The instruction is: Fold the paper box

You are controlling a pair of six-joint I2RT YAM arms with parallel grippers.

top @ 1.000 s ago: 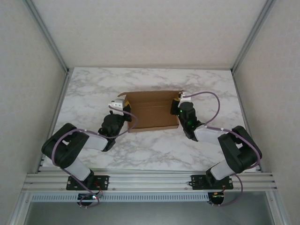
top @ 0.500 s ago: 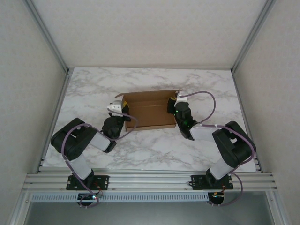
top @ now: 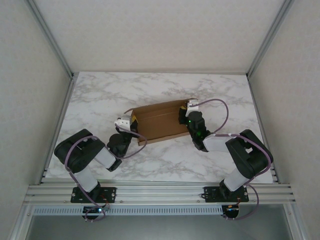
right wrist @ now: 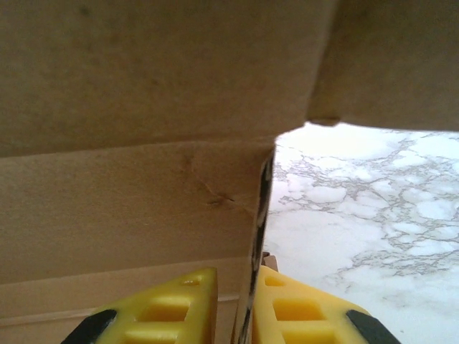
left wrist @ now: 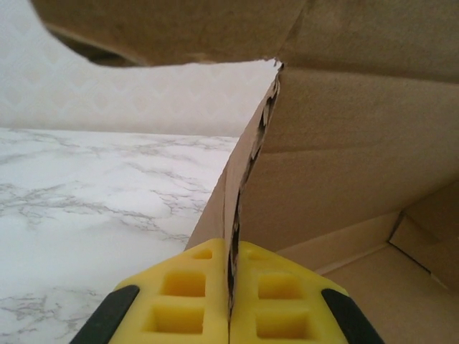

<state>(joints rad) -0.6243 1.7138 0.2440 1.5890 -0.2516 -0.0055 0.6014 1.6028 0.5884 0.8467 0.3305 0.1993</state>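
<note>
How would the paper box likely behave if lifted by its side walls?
Probably light: the left tool pinches one thin wall of the paper box. Likely flexes, since that wall's edge looks wavy. The flap overhead may swing.

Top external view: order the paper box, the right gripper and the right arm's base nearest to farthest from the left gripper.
1. paper box: held in the left gripper.
2. right gripper: on the box's right side.
3. right arm's base: near-right edge.
</note>
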